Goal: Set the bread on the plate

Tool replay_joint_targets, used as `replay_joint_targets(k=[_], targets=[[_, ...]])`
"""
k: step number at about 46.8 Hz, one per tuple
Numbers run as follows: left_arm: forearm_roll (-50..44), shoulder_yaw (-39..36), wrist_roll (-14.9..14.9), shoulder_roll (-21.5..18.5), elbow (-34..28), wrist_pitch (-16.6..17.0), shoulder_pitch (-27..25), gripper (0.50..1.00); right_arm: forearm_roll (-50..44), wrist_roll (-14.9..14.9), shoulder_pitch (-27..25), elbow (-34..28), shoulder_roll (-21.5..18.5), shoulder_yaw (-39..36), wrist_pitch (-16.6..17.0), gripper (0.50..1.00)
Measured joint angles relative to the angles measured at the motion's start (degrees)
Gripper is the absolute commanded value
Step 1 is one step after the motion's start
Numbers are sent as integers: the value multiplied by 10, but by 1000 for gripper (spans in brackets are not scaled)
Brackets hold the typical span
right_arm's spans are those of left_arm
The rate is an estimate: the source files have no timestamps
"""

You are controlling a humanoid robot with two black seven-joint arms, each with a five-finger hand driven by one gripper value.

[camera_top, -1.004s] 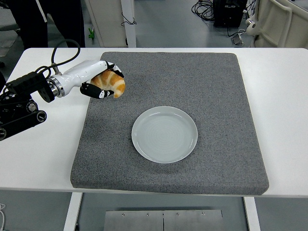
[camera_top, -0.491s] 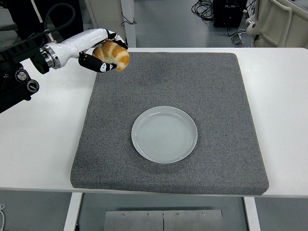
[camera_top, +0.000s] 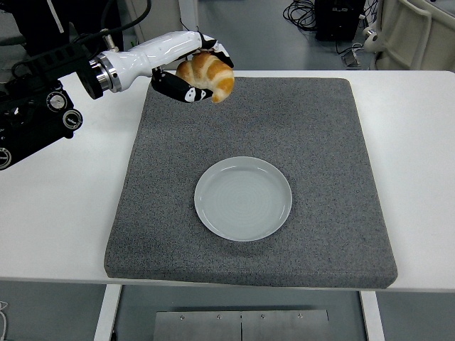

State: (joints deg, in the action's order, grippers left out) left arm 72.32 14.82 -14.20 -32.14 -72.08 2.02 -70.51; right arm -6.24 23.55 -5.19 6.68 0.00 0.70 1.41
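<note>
A golden croissant (camera_top: 208, 75) hangs in the air above the far left part of the grey mat (camera_top: 327, 142), held in my left hand (camera_top: 195, 71), whose fingers are curled around it. The arm comes in from the left edge with a black forearm and a white hand. A pale round plate (camera_top: 243, 198) lies empty near the middle of the mat, to the right of the hand and nearer the table's front. The right arm does not show.
The mat lies on a white table (camera_top: 64, 213). Beyond the far edge are a grey floor, cables and furniture legs. Dark trouser legs of a person show at the top left.
My left hand has carried the croissant further up and to the right, toward the mat's far edge. The plate has not moved.
</note>
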Motion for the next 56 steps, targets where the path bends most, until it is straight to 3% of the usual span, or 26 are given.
replay_joint_targets(k=[23, 56], targets=[[77, 26, 0, 28, -62, 0, 2, 574, 0, 0, 0, 0, 0, 0, 0, 1000], [156, -5, 1, 50, -59, 0, 56, 578, 0, 0, 0, 0, 0, 0, 0, 1000]])
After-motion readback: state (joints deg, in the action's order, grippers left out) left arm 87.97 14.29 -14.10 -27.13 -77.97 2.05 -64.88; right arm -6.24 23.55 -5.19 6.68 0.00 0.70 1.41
